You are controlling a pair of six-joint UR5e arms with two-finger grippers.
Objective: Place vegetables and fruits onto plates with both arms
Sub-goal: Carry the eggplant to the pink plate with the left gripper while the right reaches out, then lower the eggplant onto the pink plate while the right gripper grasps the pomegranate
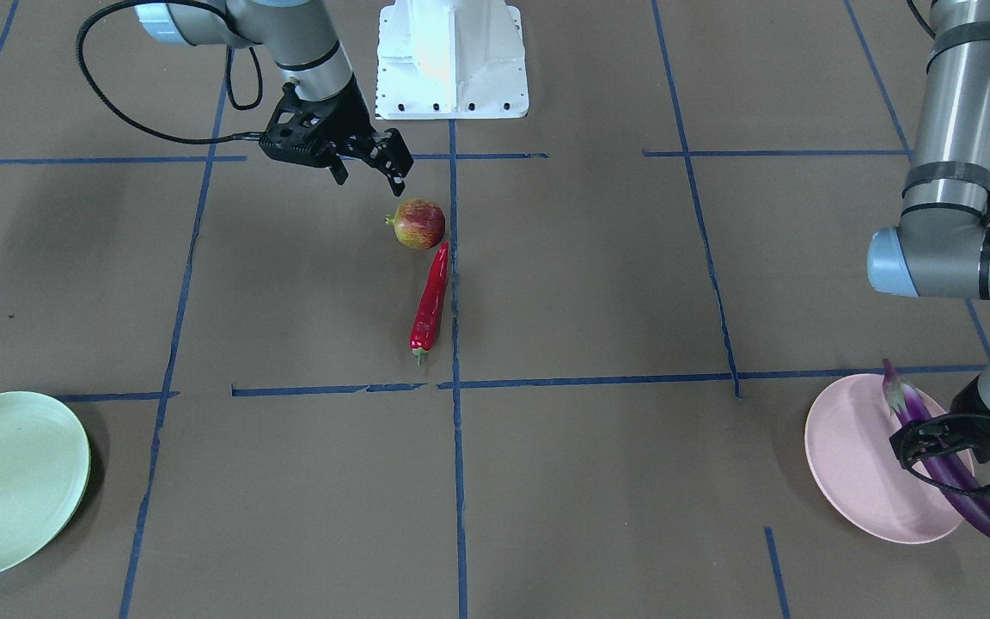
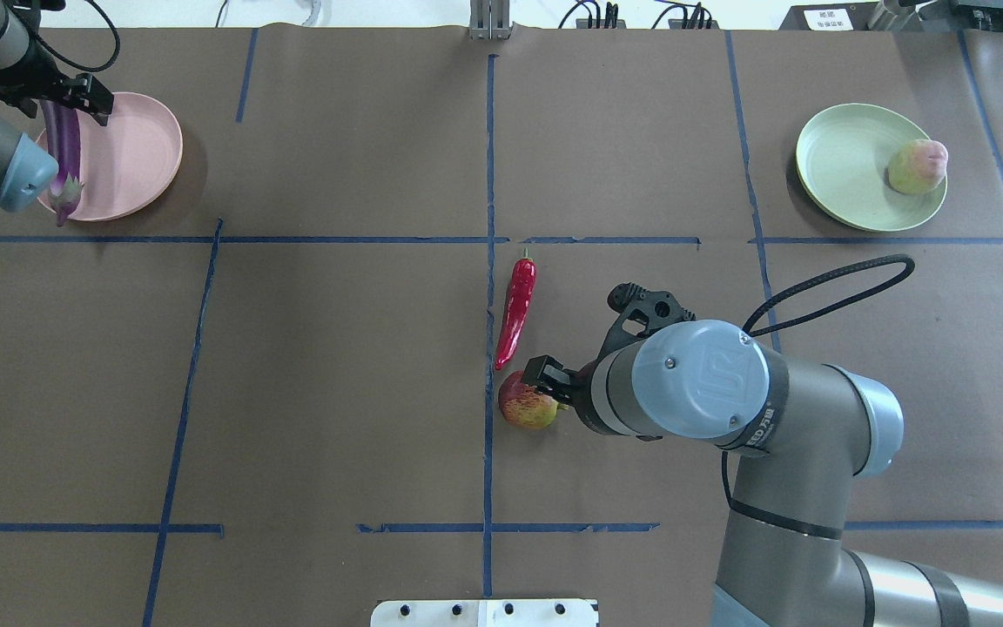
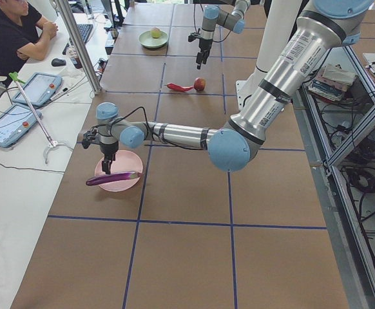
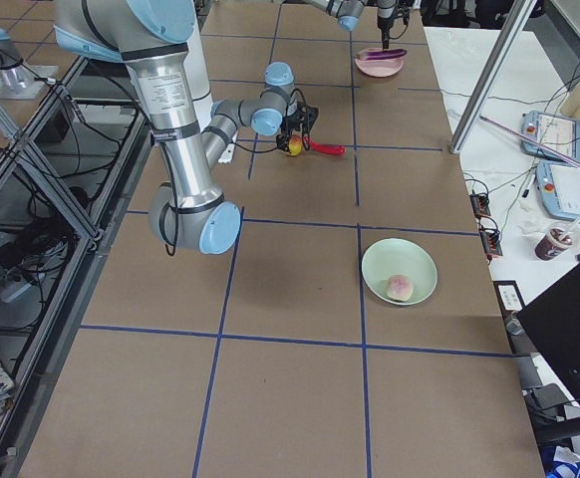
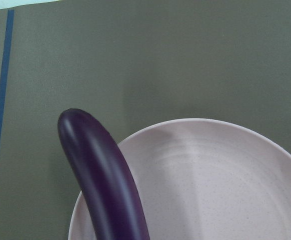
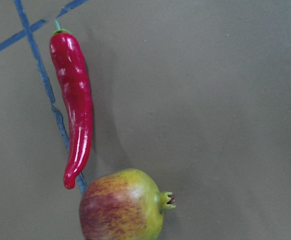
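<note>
The purple eggplant (image 1: pixel 914 408) lies across the pink plate (image 1: pixel 847 447), its blunt end overhanging the rim; it also shows in the left wrist view (image 5: pixel 105 185). My left gripper (image 1: pixel 968 468) is open, its fingers wide on either side of the eggplant. The red-yellow pomegranate (image 1: pixel 418 223) and the red chili (image 1: pixel 431 297) lie on the table near the middle, almost touching. My right gripper (image 1: pixel 369 176) is open and empty, just above and beside the pomegranate. The pale yellow-green fruit (image 2: pixel 918 166) sits on the mint green plate (image 2: pixel 841 165).
The white base block (image 1: pixel 452 60) stands at the robot's edge of the table. Blue tape lines cross the brown table cover. An operator (image 3: pixel 13 32) sits at a side desk with tablets beyond the table's left end.
</note>
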